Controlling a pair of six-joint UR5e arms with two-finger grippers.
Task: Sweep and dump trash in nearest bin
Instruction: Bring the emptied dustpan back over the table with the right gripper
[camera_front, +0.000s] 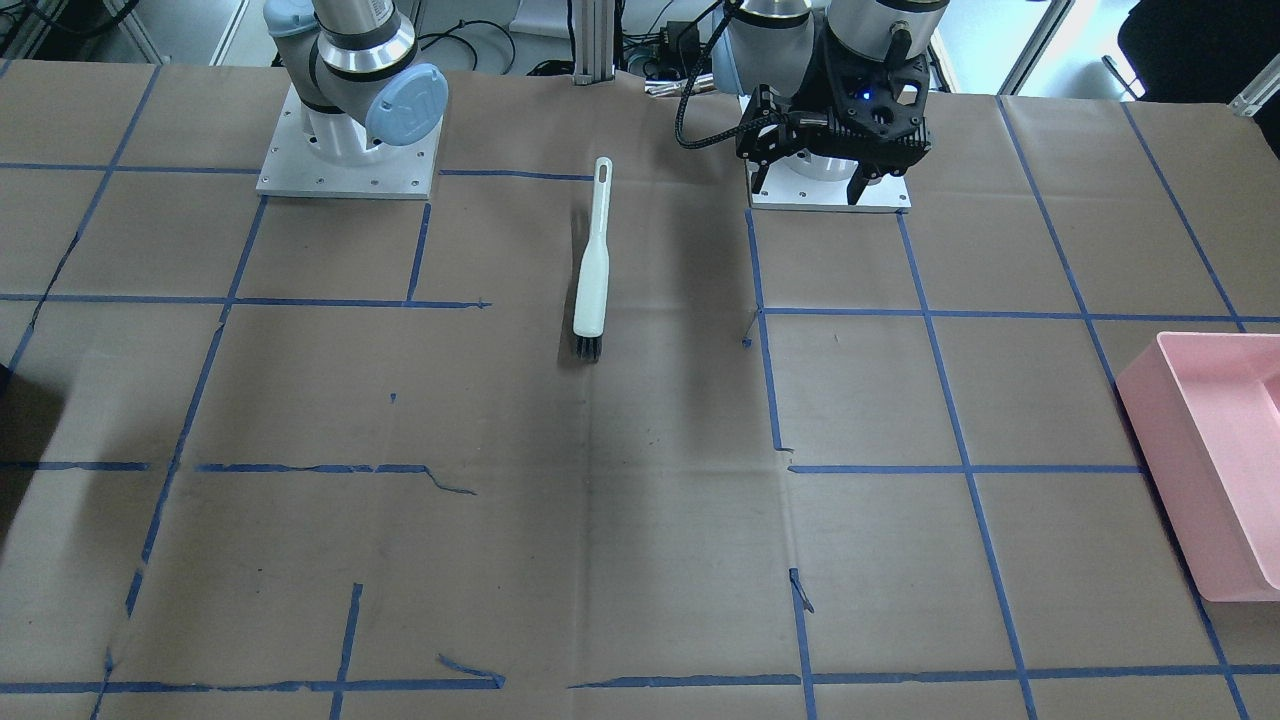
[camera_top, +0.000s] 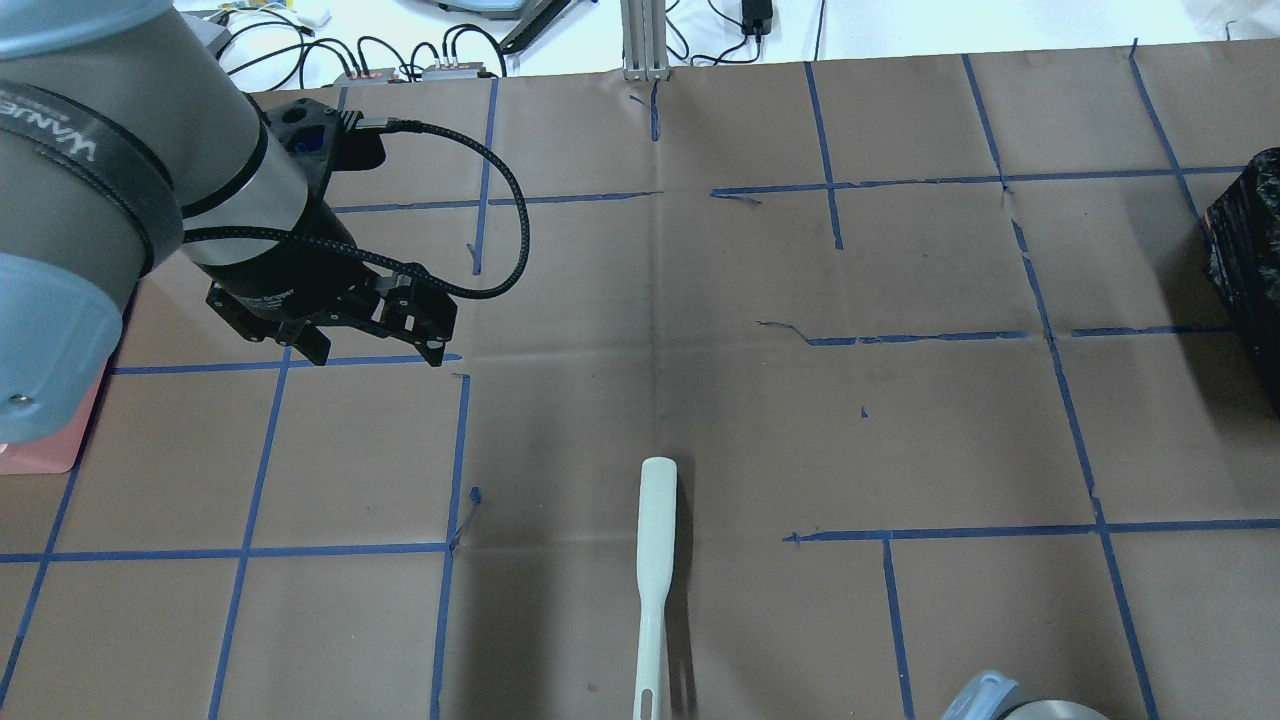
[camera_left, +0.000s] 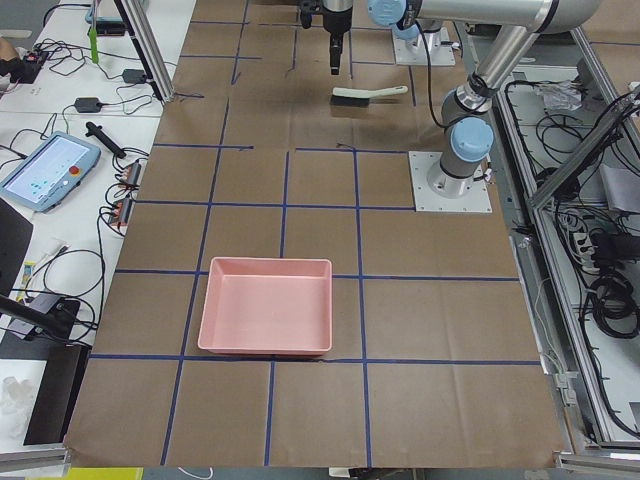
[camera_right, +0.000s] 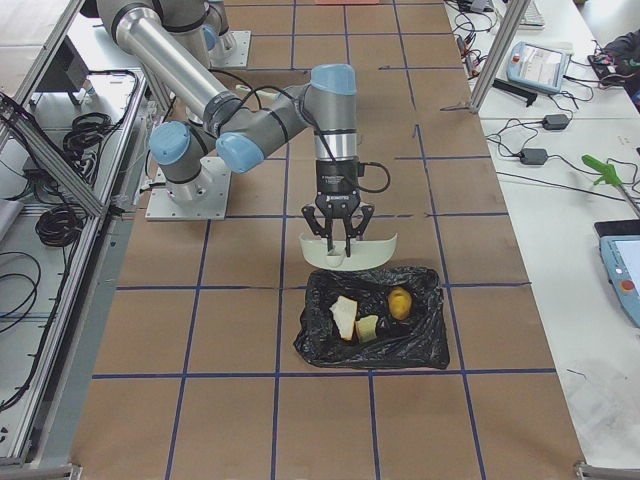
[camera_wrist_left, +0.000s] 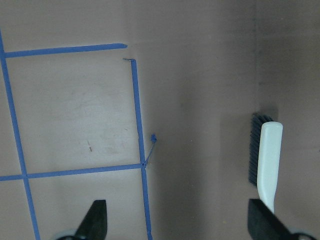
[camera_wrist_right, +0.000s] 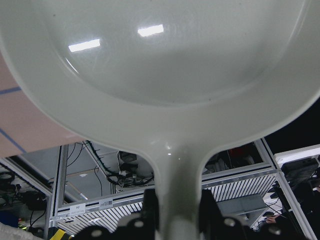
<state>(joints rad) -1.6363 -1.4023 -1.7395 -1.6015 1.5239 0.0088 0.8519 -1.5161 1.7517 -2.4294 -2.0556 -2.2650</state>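
Trash is seen only in the ext right view. 2 bread pieces (camera_right: 345, 318) (camera_right: 367, 328) and the yellow potato-like lump (camera_right: 399, 302) are lying inside the black bag bin (camera_right: 428, 345), pieces close together, lump nearer the far rim. That bin is sat on the desk (camera_front: 600, 500) on the robot's R side; its edge is clipped at the R border of the overhead view (camera_top: 1250, 260).

R gripper (camera_right: 340, 238) is pointed down at a slant over the bin's robot-side rim. R fingers (camera_wrist_right: 151, 202) are clamped on the neck of a white dustpan (camera_right: 372, 252), pan hung below the gripper. Whether the pan touches the bag can't be told. In the R wrist view the pan's glossy inner face (camera_wrist_right: 160, 65) fills most of the picture.

L gripper (camera_front: 810, 185) is held above the desk near its own base. L fingers (camera_wrist_left: 97, 222) are spread wide, nothing between them.

White brush w/ dark bristles (camera_front: 592, 265) is laid flat mid-desk between the 2 arm bases, handle toward the robot, bristle end away. It's caught at the R edge of the L wrist view (camera_wrist_left: 267, 155), apart from the L gripper.

Pink tray bin (camera_left: 265, 305) is placed at the desk's L end, well apart from brush and black bin.
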